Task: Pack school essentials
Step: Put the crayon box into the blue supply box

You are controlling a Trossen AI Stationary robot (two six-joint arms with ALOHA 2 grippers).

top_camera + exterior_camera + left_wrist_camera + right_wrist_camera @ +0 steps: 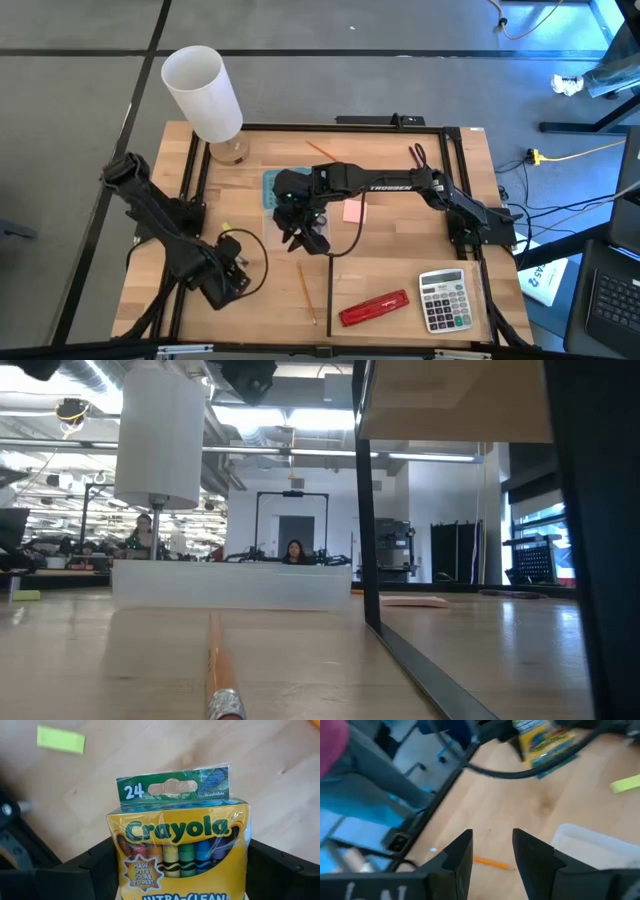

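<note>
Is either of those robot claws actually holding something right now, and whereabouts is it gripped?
Yes. The left claw pinches the Crayola crayon box by its lower sides. The right claw is open and holds nothing.

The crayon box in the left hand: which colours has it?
Yellow crayon box with a green top flap, clearest in the left wrist view.

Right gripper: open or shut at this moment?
Open. In its wrist view the right gripper shows a clear gap between its two dark fingers, nothing held; an orange pencil lies on the table beyond.
</note>
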